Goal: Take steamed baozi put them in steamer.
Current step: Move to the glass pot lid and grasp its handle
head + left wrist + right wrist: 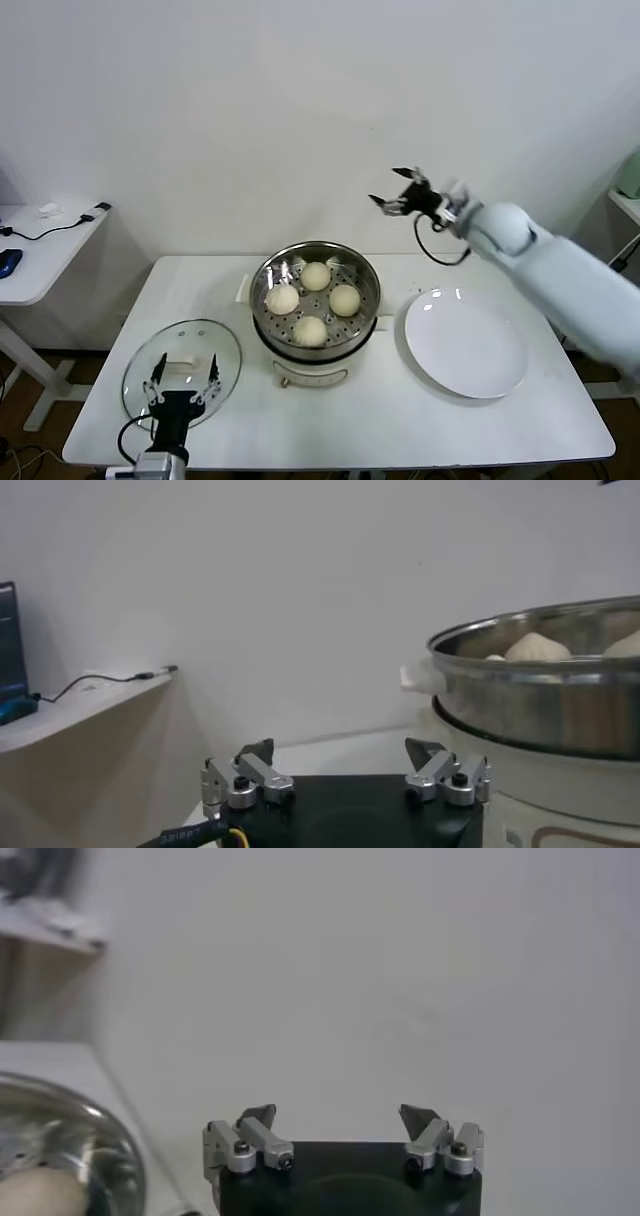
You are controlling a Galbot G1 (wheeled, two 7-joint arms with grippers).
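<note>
Sitting inside the steamer (316, 300) at the middle of the table (400, 420) are all four steamed baozi (315, 300), close together on the perforated tray. The right hand (400, 194) is high in the air behind the steamer, fingers spread wide and holding nothing. The left hand (182, 385) waits low at the table's near edge, over the glass lid (182, 360), also wide open and empty. A white plate (466, 343) lies just right of the steamer.
</note>
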